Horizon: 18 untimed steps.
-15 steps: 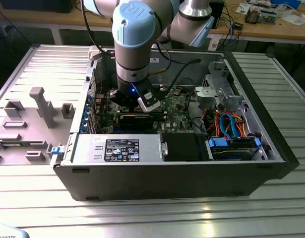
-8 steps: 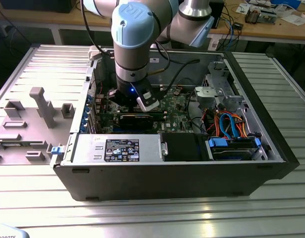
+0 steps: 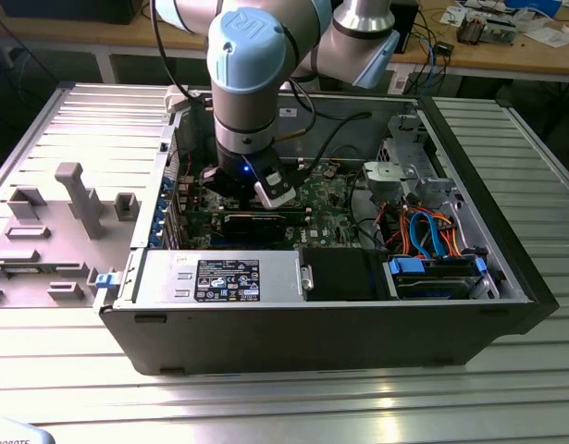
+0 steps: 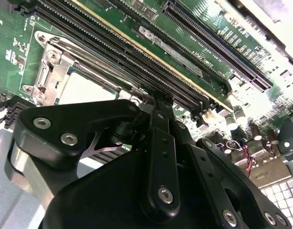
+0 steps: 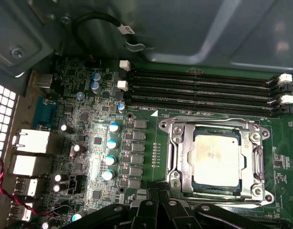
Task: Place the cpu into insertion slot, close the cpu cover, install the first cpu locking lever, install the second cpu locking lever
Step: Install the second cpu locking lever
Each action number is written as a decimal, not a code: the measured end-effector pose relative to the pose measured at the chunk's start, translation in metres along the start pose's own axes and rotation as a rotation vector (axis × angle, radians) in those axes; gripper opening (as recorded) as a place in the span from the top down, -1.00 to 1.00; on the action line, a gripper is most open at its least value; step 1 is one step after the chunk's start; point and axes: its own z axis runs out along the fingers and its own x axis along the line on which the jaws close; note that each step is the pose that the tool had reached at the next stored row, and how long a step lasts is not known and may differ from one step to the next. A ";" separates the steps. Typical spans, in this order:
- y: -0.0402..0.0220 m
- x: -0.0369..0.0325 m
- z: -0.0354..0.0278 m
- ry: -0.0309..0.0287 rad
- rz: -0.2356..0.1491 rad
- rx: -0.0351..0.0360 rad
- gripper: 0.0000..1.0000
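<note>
Silver-topped cpu (image 5: pixel 216 160) seated in insertion slot (image 5: pixel 171 157), cpu cover (image 5: pixel 184 164) down. Gripper (image 5: pixel 158 202) beside socket, fingers closed, empty. Lever step; needs precise hooking.

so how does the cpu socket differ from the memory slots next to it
The socket is square with a silvery metal frame; the memory slots are long, narrow and black. The socket holds the cpu, with the cover lying flat around it; one slot holds a memory stick, the others nothing. The slots end in white clips; the socket has screws at its corners. Both sit on the green motherboard, side by side.
</note>
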 end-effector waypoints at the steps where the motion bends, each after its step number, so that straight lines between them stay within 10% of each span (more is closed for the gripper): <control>1: 0.0000 0.0001 0.0000 -0.0001 0.000 -0.0002 0.79; 18: 0.0054 0.0008 -0.0204 -0.0002 0.000 0.0009 0.79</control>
